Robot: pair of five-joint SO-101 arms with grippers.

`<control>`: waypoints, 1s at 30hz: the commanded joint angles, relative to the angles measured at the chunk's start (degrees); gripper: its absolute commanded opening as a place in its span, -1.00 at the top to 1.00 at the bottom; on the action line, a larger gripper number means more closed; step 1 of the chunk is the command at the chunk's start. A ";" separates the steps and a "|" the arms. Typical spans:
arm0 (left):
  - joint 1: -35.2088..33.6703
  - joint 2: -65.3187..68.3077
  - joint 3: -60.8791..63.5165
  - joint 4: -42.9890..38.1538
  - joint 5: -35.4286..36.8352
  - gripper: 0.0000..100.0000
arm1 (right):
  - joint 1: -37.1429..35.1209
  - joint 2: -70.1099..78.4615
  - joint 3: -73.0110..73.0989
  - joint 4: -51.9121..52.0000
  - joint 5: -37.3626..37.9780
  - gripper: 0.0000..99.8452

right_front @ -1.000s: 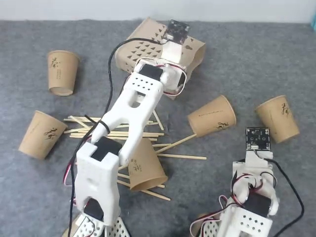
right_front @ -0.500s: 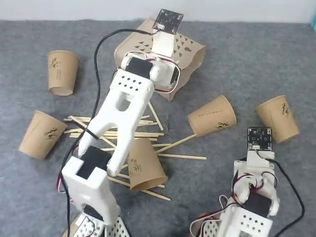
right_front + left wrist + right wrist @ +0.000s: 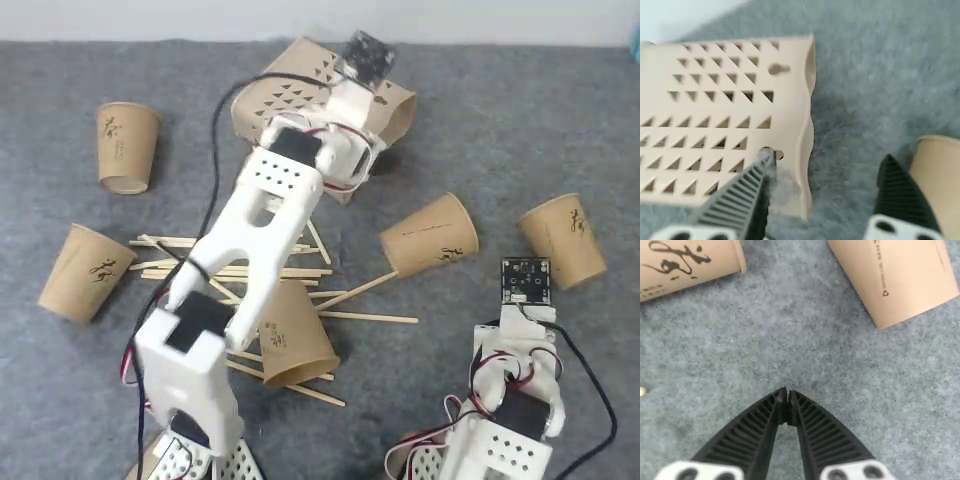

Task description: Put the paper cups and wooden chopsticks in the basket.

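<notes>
The left gripper (image 3: 827, 172) gapes wide and empty, one finger at the basket (image 3: 730, 100) corner and a cup (image 3: 940, 175) beside the other. The right gripper (image 3: 786, 412) is pinched together, empty, above the carpet (image 3: 865, 365). From above, the basket sits at 12 o'clock. The chopsticks (image 3: 250, 270) lie mid-table under the left arm, with more cups (image 3: 85, 270) at 9, 10 and 3 o'clock.

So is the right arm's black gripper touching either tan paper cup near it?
Apart. The right wrist view shows bare grey carpet between the shut right gripper and both tan paper cups.
</notes>
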 commanded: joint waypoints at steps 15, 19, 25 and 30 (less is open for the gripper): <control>-4.31 11.60 -0.40 -11.96 -16.88 0.68 | 0.31 -0.57 -0.97 -0.48 1.23 0.98; -3.87 13.71 -0.40 -12.66 -27.34 0.98 | 0.40 -0.57 -0.97 -0.48 1.23 0.98; -4.40 14.51 -0.31 -12.57 -23.74 0.97 | 0.40 -0.57 -0.97 -0.48 1.23 0.98; -3.87 11.78 -1.71 -8.97 -20.92 0.97 | 0.40 -0.57 -0.97 -0.48 1.23 0.98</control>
